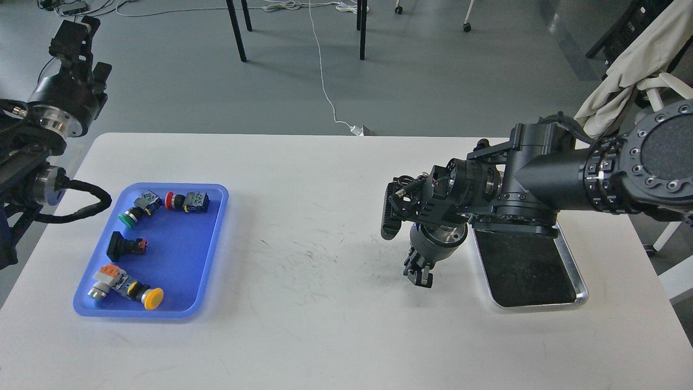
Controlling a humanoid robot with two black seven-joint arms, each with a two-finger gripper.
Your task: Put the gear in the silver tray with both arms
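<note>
Nothing carried yet, by the look of it — the step in hand reads as fetching a part from the blue tray [208,238] at the left of the white table [325,325] and getting it across to the silver tray [579,276] at the right. Best done with the left arm, nearer the parts: bring the left gripper [76,32] down over one piece, preferably the yellow-capped push button [142,295] near the front rim, which lies right up against the grey-and-orange switch [105,279] beside it. Approach from above, close across the narrow body rather than the rounded cap, lift straight clear of the rim, then meet the right gripper [419,273] over the bare middle of the table for a handover. Right gripper pointing down just left of the silver tray, above the scuffed tabletop, fingers close together with nothing seen between them — too dark and small to call them spread or pressed. Left gripper raised high beyond the table's far left corner, end-on and dark; cannot tell its state either. Silver tray rectangular with rounded corners, bright raised rim, dark reflective bottom, its far end hidden under the right arm; visible part holds nothing. Also in the blue tray: green-capped button [130,216], red-capped button [173,201], black switch [122,245].
</note>
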